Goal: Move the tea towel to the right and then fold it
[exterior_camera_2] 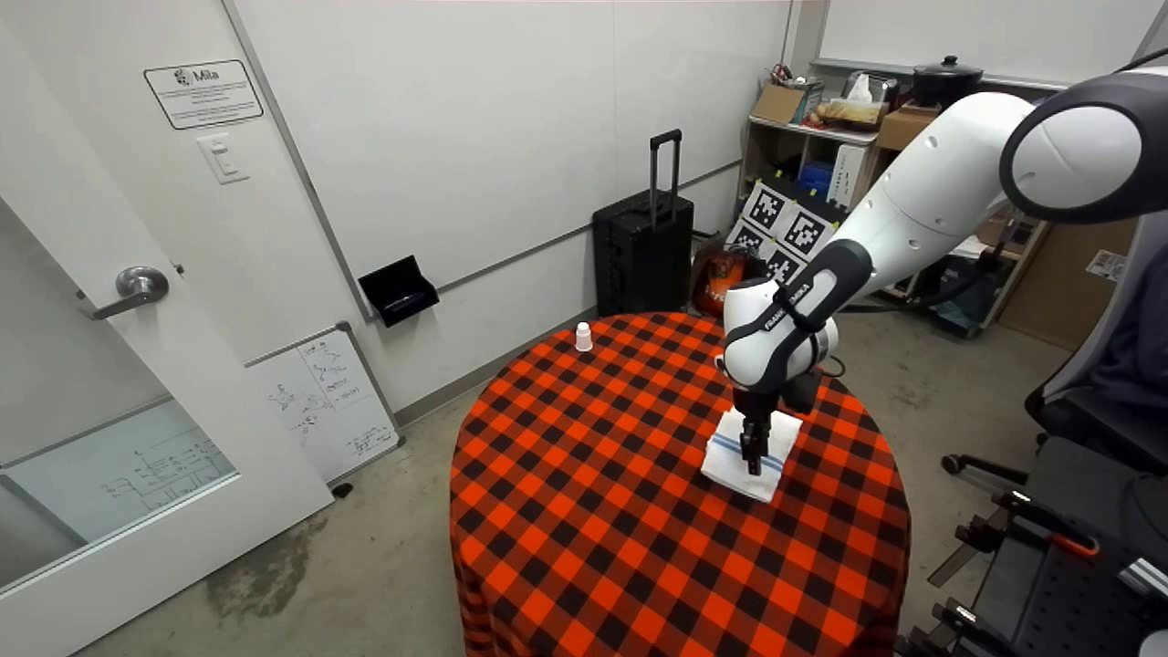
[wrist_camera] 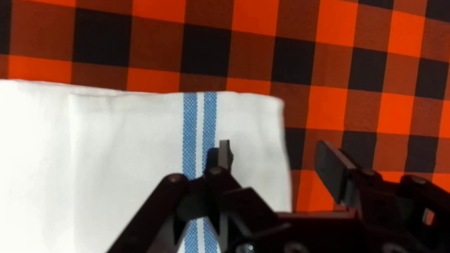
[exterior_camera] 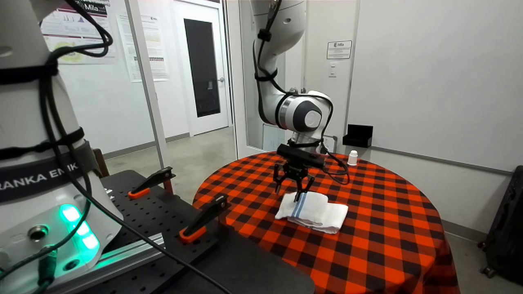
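Note:
The tea towel [exterior_camera: 314, 206] is a white cloth with a pair of blue stripes, lying folded in layers on the table. It also shows in an exterior view [exterior_camera_2: 737, 474] and in the wrist view [wrist_camera: 130, 147]. Its striped upper layer lies offset on a lower layer. My gripper [exterior_camera: 287, 197] is open and points down at the towel's striped end. In the wrist view, the gripper [wrist_camera: 272, 149] has one finger over the towel beside the stripes and the other over the tablecloth past its edge. Nothing is held. I cannot tell whether a fingertip touches the towel.
The round table has a red-and-black checked tablecloth [exterior_camera: 392, 241]. A small white bottle [exterior_camera: 352, 158] stands near its far edge, also seen in an exterior view [exterior_camera_2: 583, 338]. A black workbench with clamps [exterior_camera: 204, 216] adjoins the table beside the robot base.

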`<act>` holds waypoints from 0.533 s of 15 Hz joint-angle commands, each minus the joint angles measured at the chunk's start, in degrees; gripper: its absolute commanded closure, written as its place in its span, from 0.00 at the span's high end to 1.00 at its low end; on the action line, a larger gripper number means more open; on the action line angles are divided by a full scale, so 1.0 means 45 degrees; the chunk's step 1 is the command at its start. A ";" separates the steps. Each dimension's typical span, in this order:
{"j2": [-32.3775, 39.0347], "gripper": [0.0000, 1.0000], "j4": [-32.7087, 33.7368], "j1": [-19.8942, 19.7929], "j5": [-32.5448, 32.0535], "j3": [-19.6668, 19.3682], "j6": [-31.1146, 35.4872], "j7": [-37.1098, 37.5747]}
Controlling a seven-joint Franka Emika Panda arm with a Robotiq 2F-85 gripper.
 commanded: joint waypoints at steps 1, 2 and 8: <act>-0.0575 0.96 -0.0355 -0.0158 0.0476 0.0215 -0.0143 -0.0085; -0.0692 1.00 -0.0403 -0.0195 0.0594 0.0247 -0.0079 -0.0055; -0.2777 1.00 -0.2281 -0.0056 0.1447 0.0216 0.0784 0.0521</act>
